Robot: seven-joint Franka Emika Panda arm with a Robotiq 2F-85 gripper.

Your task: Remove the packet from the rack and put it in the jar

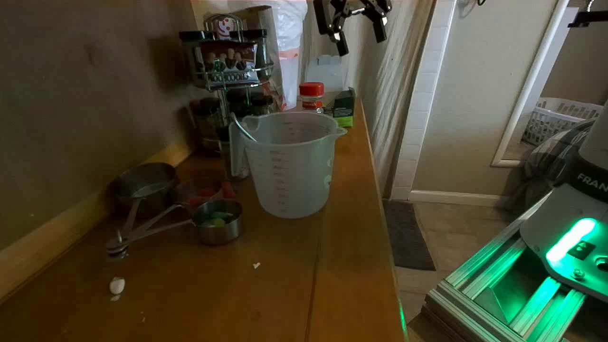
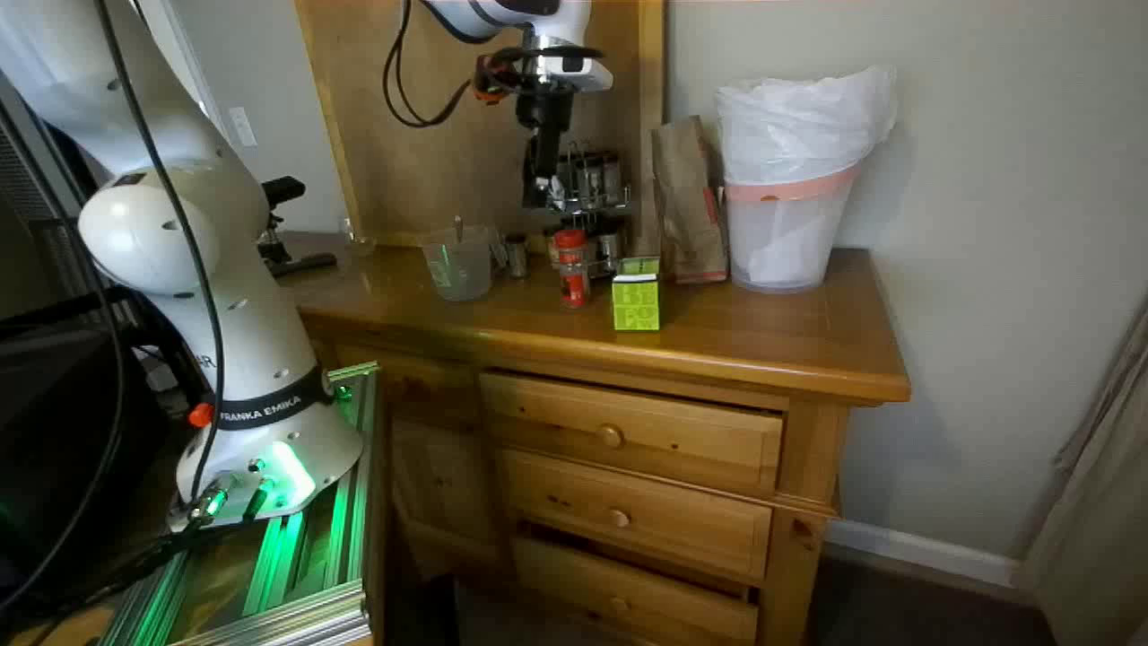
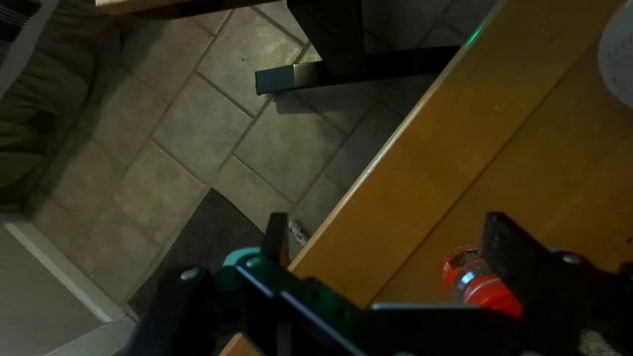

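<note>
The packet [image 1: 231, 61] is dark reddish with pale lettering and stands at the front of the upper tier of the wire rack [image 1: 219, 97], among dark-lidded jars. The rack [image 2: 587, 213] also shows in an exterior view, partly behind my gripper [image 2: 538, 190]; the packet cannot be made out clearly there. The jar [image 1: 292, 180], a translucent jug with a utensil handle in it, stands upright near the rack; it also shows here [image 2: 460, 269] and at the wrist view's right edge [image 3: 619, 62]. My gripper [image 1: 362, 45] is open, raised above the counter; nothing shows between its fingers [image 3: 386, 220].
A red-lidded container [image 1: 312, 92] and a green box [image 2: 636, 302] stand on the wooden counter near the rack. Metal measuring cups [image 1: 219, 228] lie by the jar. A paper bag [image 2: 689, 206] and a lined bin [image 2: 785, 233] stand behind. The counter's front edge [image 3: 376, 160] borders the floor.
</note>
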